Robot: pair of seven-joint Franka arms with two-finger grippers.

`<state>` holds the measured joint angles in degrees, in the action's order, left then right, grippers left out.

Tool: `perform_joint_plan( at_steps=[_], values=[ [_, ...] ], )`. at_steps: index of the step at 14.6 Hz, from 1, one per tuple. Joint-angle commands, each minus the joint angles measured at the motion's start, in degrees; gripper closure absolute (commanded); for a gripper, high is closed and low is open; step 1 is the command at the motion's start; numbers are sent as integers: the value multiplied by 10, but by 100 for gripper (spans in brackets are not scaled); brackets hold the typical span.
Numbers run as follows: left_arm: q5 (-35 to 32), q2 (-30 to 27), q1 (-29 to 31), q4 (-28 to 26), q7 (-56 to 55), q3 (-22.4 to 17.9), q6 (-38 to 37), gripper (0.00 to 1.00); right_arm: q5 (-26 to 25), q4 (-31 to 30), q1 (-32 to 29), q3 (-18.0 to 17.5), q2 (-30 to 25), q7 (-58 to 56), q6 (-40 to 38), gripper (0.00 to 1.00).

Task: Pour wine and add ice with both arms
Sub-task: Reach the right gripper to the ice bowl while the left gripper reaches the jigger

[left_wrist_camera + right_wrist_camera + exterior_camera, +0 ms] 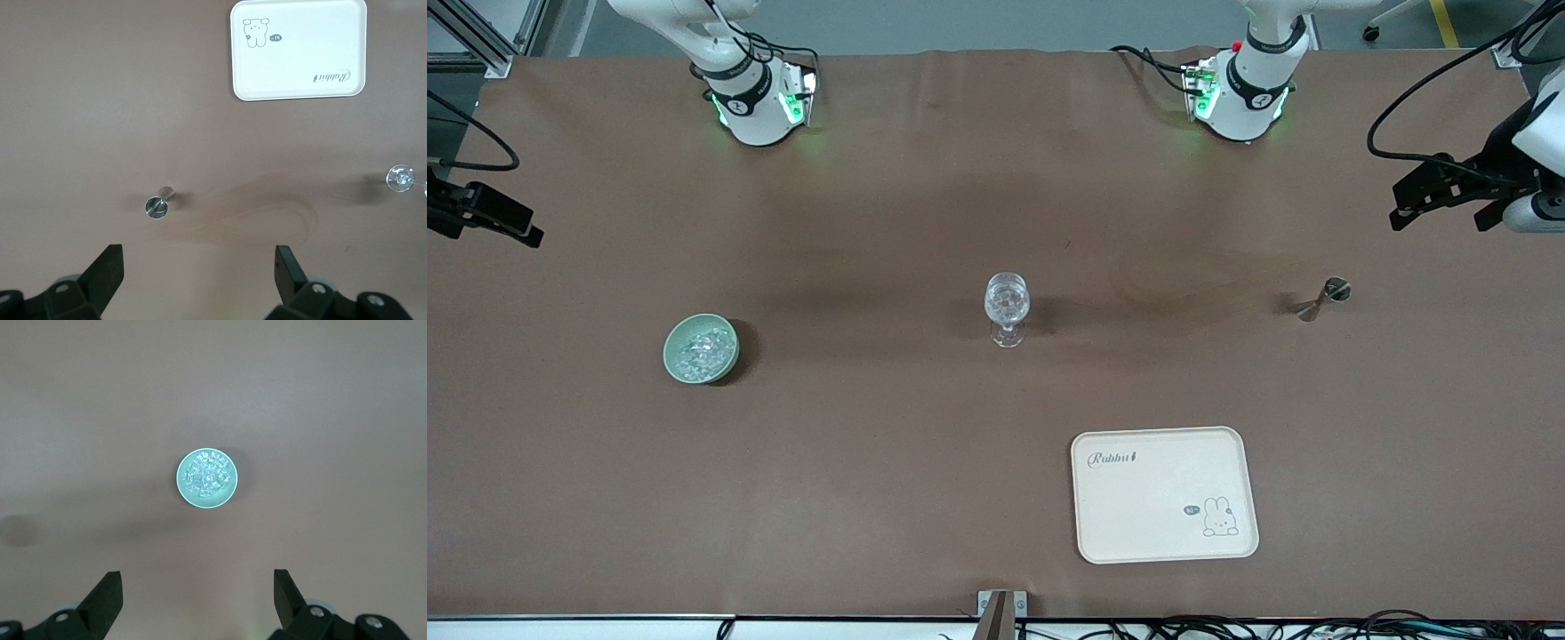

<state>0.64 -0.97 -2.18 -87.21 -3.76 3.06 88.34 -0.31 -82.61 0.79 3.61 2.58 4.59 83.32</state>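
The ice lay heaped in a pale green bowl toward the right arm's end of the brown table. A stemmed glass stood mid-table, a metal jigger toward the left arm's end, a cream tray (rabbit printed) nearer the camera. The right gripper hung above the bowl, jaws wide and empty; the left gripper likewise above the jigger.

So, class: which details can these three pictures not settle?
- Stemmed glass: its contents, too small in the front view; cut by the left wrist view's edge.
- Metal jigger: full or empty, too small.
- Tray: small print unreadable.
- Ice: lump count, heaped in the bowl.
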Motion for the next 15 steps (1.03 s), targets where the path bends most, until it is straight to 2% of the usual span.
perform_joint_plan(
  at_steps=[1,8,12,15],
  values=[
    [1,-1,2,-1,5,1,6,0,7,-19,-4,-4,-16,9,4,0],
    [0,0,7,-1,9,0,3,0,7,-21,-4,-4,-13,-8,2,0],
    [10,10,7,-2,-25,-49,-26,0,7,-61,-5,-4,-10,-31,24,0],
    [59,30,7,-2,-81,-110,-28,0,7,-126,-3,-4,-7,-35,94,0]
  ],
)
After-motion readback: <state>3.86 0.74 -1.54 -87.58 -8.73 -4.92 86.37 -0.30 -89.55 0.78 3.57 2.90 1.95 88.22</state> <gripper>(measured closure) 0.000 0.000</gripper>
